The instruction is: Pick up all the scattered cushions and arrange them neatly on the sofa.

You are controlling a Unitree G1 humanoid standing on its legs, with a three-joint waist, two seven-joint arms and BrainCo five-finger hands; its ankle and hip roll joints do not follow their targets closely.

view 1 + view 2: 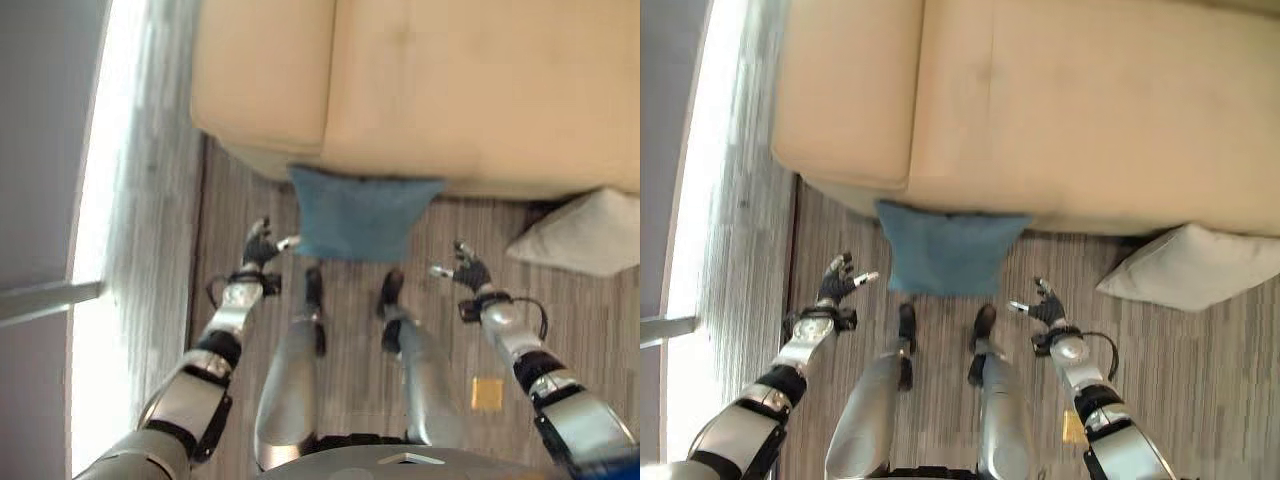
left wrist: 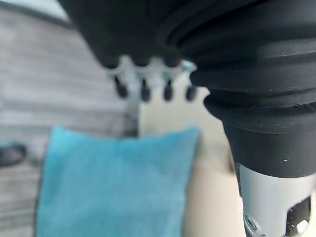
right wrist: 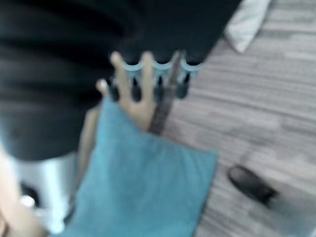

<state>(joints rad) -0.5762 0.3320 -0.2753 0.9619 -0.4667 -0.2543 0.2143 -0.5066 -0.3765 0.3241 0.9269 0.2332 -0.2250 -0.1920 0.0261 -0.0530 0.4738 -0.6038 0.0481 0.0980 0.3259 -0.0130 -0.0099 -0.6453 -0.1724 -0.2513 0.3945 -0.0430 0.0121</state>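
Blue cushion [image 1: 362,215] against sofa [image 1: 420,90]; grey cushion [image 1: 585,232] beside.

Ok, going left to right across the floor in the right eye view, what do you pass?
Left hand → blue cushion → right hand → grey cushion.

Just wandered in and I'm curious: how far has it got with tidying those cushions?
Nothing looks done yet: the sofa seat is bare. The blue cushion leans against the sofa front on the floor, between the open left hand and right hand, neither touching it. The grey cushion also waits on the floor.
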